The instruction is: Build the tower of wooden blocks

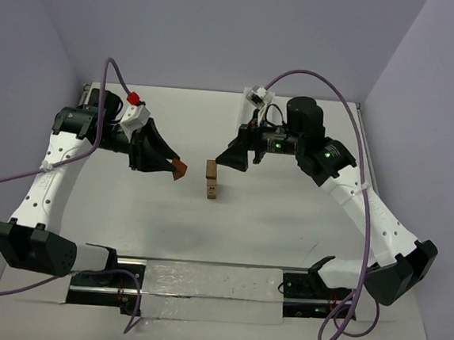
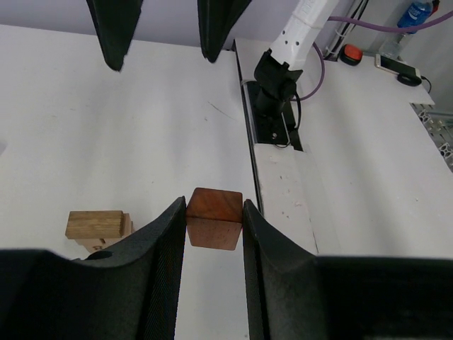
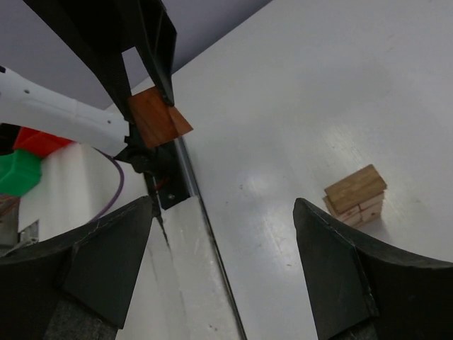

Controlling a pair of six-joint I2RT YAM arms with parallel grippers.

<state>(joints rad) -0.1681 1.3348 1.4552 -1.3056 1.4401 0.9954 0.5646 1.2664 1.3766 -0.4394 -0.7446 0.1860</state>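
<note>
The wood block tower (image 1: pixel 211 179) stands mid-table as a short narrow column of light tan blocks. It also shows in the left wrist view (image 2: pixel 97 230) and in the right wrist view (image 3: pixel 356 196). My left gripper (image 1: pixel 178 169) is shut on a reddish-brown cube (image 2: pixel 214 217), held above the table just left of the tower. The cube also shows in the right wrist view (image 3: pixel 156 117). My right gripper (image 1: pixel 226 160) is open and empty, hovering just right of and behind the tower, its jaws wide apart in the right wrist view (image 3: pixel 223 241).
A metal rail with a white strip (image 1: pixel 213 284) runs along the near edge between the arm bases. Purple cables (image 1: pixel 108 72) loop off both arms. Lilac walls close in the table on three sides.
</note>
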